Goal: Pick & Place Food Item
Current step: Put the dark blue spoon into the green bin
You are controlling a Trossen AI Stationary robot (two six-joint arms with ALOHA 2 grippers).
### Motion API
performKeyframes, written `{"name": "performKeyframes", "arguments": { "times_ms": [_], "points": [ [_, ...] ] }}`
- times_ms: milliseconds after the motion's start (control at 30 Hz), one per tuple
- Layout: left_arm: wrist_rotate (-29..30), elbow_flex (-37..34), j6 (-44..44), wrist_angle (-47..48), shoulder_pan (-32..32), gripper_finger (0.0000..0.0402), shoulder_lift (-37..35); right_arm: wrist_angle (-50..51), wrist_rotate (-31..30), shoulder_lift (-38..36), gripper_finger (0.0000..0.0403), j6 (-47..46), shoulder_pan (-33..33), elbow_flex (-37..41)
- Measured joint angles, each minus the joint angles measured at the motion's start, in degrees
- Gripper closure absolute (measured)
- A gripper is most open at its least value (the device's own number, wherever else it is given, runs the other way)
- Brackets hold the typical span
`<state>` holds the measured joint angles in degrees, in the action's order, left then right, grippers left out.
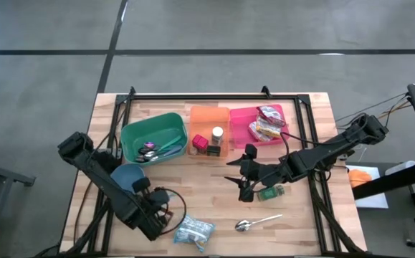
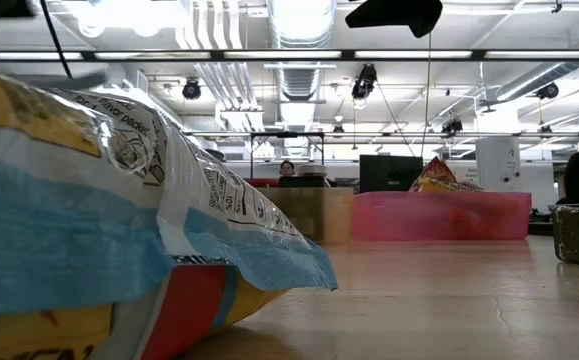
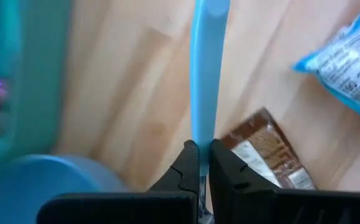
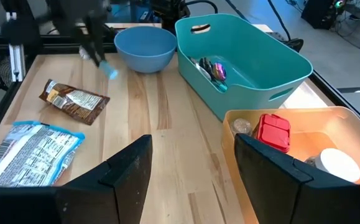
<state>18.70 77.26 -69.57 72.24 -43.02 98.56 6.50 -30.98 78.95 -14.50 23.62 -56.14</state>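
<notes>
My left end effector (image 3: 199, 163) is clamped on a thin blue utensil handle (image 3: 204, 74) — it could pivot loose. The blue-white snack bag (image 1: 193, 231) lies just beside it on the surface (image 1: 207, 179). My right end effector (image 1: 244, 178) hovers apart; the green jar (image 1: 270, 192) nearby could get nudged.

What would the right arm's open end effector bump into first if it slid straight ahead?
Probably nothing soon: bare table lies ahead of the right end effector, with the teal bin off to one side; farther on sits the blue bowl, though depth is unclear.
</notes>
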Motion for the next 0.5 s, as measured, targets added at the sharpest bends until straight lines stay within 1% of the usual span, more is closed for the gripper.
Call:
{"name": "performKeyframes", "arguments": {
  "times_ms": [133, 233, 367, 500],
  "points": [
    [3.72, 6.76, 6.67, 10.97, 3.97, 0.0396, -0.04, 0.02, 0.0, 0.01, 0.0177, 0.18, 0.0, 0.0],
    [6.91, 10.06, 11.65, 17.83, 8.32, 0.0399, -0.28, 0.0, 0.0, 0.01, 0.0177, 0.26, 0.0, 0.0],
    [8.0, 9.43, 24.84, 15.93, 16.14, 0.0399, -4.21, 0.02, 0.0, 0.01, 0.0177, 0.89, 0.0, 0.0],
    [8.97, 6.94, 25.73, 16.27, 25.11, 0.0399, -9.46, 0.02, 0.0, -0.01, 0.0177, 1.43, 0.0, -0.01]
  ]
}}
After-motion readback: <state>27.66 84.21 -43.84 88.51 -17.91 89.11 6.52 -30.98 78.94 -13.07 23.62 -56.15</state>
